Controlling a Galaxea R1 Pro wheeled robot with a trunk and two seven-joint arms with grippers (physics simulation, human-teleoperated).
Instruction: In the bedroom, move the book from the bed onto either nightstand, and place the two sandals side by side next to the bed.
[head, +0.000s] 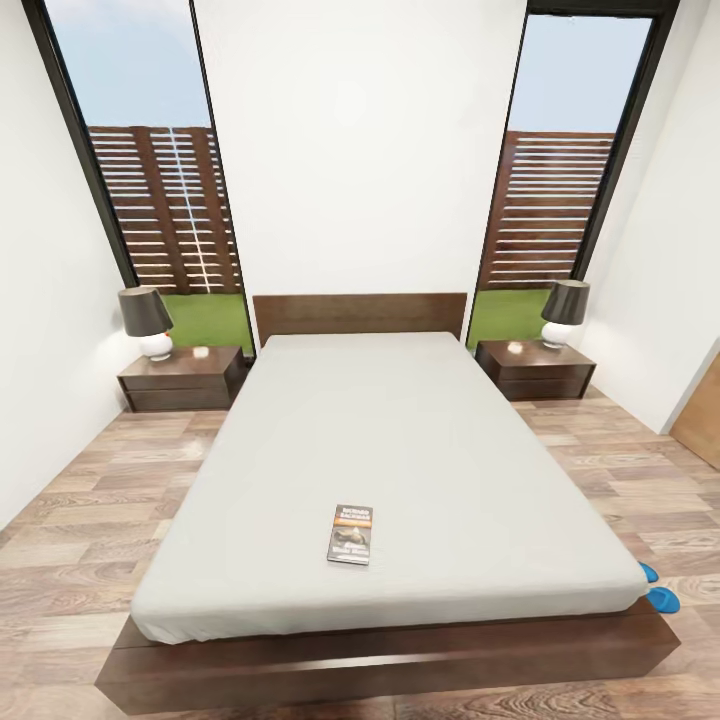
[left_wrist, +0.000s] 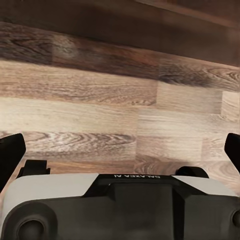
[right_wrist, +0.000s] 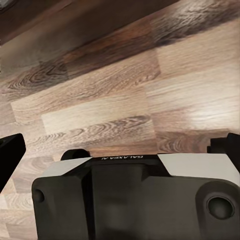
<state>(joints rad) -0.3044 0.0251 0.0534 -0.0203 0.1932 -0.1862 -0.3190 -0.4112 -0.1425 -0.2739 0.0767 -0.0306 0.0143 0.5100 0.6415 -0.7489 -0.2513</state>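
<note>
A: From the head view, what is seen?

B: The bed (head: 400, 450) is seen end-on, a pale matte mattress on a dark wooden frame. The book (head: 350, 534) lies flat near the foot end, thin, dark-covered, with an orange band. Two blue sandals (head: 660, 592) are glimpsed on the floor (head: 70, 560) at the right foot corner, partly hidden by the mattress. A nightstand (head: 182, 378) stands at each side of the headboard, the other one (head: 535, 368) to the right, each glossy-topped and carrying a lamp (head: 146, 322).

A: And the left wrist view?

B: The left claw (left_wrist: 120, 150) is spread wide, its dark fingertips (left_wrist: 11, 155) at the frame edges, nothing pinched. Only grained planks lie ahead of it, so the book is judged to be well apart from it, up on the mattress.

A: The right wrist view?

B: The right claw (right_wrist: 120, 150) is likewise spread and empty over the same wood. The sandals are judged nearer to this claw than to the other.

A: How should the step be done well?

B: The base should probably be brought close to the foot end first. A thin book on soft fabric is best pinched at a raised edge, not pressed from above. The free part of either nightstand top, beside the lamp, should be aimed for.
</note>
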